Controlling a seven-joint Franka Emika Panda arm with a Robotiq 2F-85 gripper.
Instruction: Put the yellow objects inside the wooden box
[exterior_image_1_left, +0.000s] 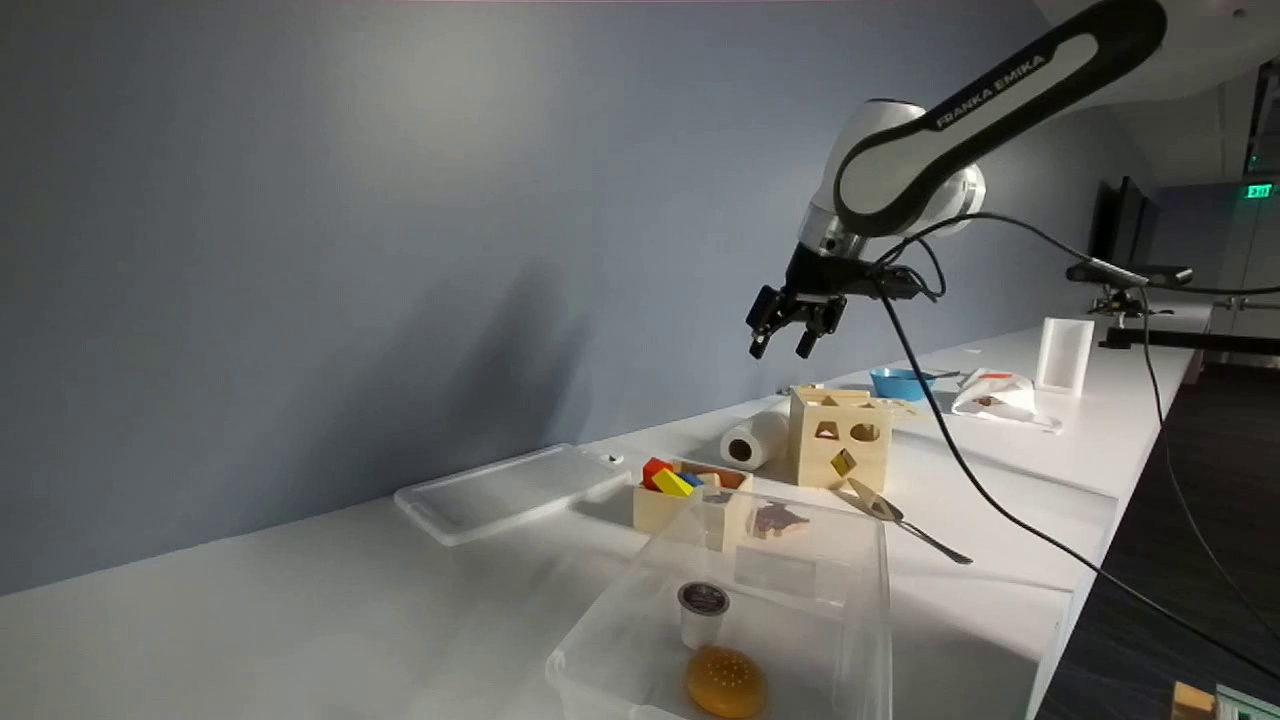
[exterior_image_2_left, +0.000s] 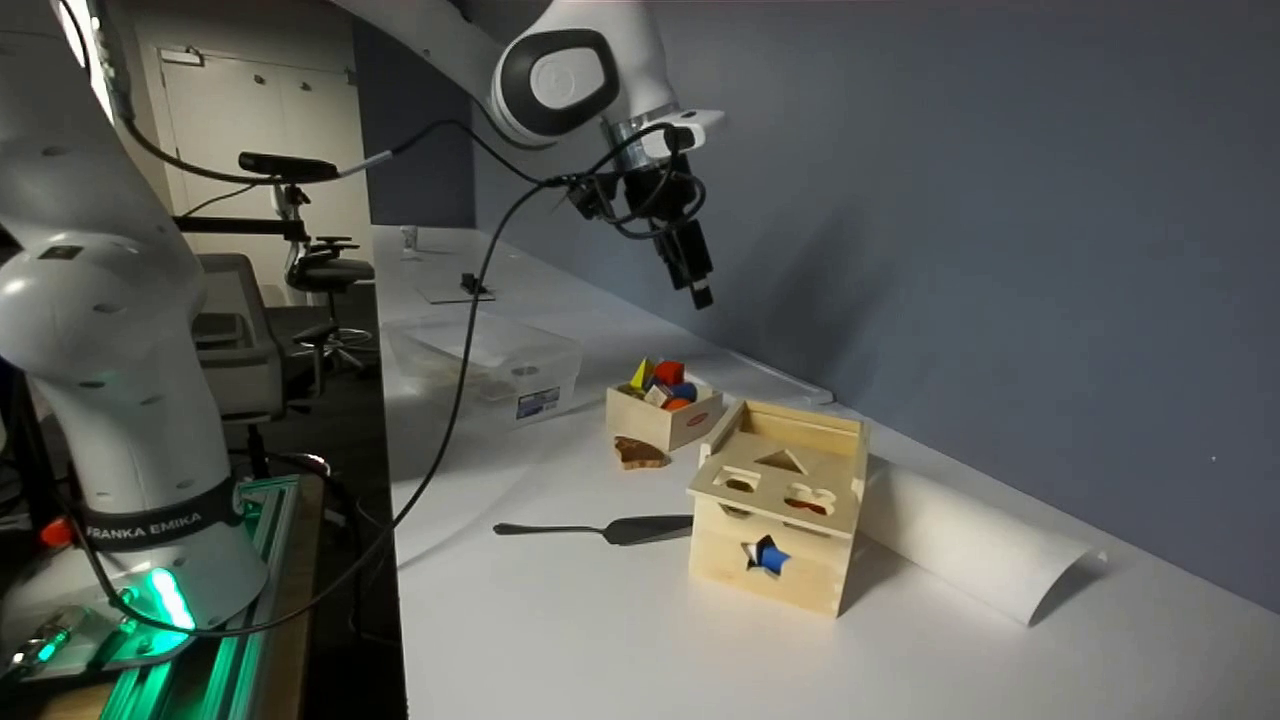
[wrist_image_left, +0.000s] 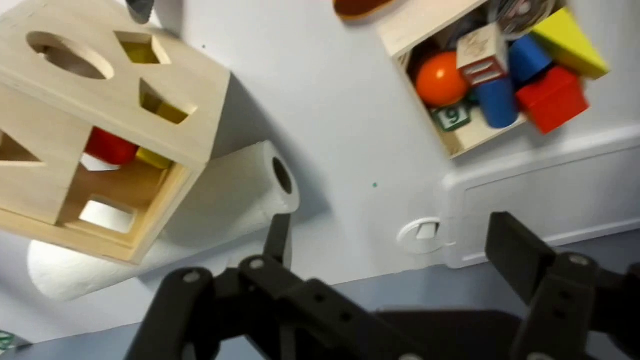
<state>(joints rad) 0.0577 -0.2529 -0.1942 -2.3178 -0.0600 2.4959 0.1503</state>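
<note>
A black two-jawed pincer (exterior_image_1_left: 782, 346) hangs over a long white counter (exterior_image_1_left: 260, 620), jaws spread apart. Below the pincer, well apart, a bright yellow wedge-shaped block (wrist_image_left: 570, 44) sits in a low, pale wooden box (exterior_image_2_left: 640, 421), jutting above its rim. Also below, another yellow piece (wrist_image_left: 152, 158) shows inside a taller, pale wooden cube (exterior_image_2_left: 768, 500) with cut-outs.
</note>
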